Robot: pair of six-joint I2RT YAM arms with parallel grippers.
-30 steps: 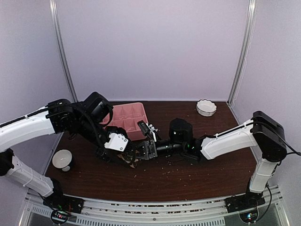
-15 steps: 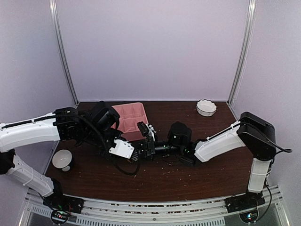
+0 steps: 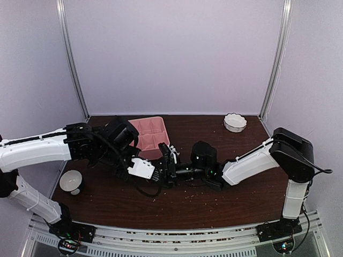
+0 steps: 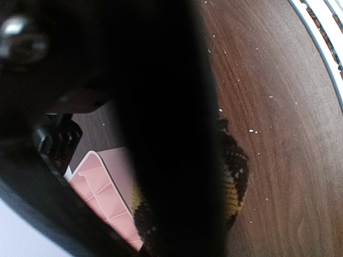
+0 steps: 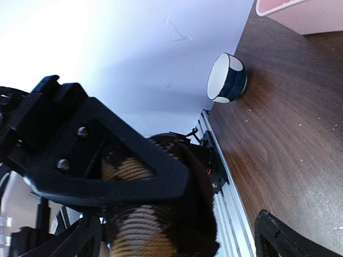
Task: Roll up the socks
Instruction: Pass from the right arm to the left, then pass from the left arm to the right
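A brown-and-tan checkered sock (image 5: 143, 227), bunched into a thick rounded wad, sits where the two pincers meet, over the middle of the table (image 3: 214, 201).

In the right wrist view, the sock fills the space under one black finger (image 5: 69, 147) of the left pincer and presses against it. A finger of the right pincer shows at the lower right corner, clear of the fabric, so this pincer's fingers stand wide apart.

The left pincer (image 3: 152, 174) points in from the opposite side, nearly tip to tip with the right one. Its wrist view is mostly filled by a dark, blurred shape very close to the lens, with the sock's checked edge showing beside it. Whether its fingers are together, apart or clamped on the sock cannot be told.

From above, the sock is almost hidden between the black pincer parts. Whether it rests on the wood cannot be told.

Just beyond the pincers, toward the back wall, lies a pink tray (image 3: 150, 128) divided into compartments. Well off on the left pincer's side, near the table's left edge, is a small bowl (image 5: 228, 77), navy outside and white inside. Well off on the right pincer's side, in the far right corner, stands a white fluted dish (image 3: 235, 122). Pale specks are scattered over the dark wood.
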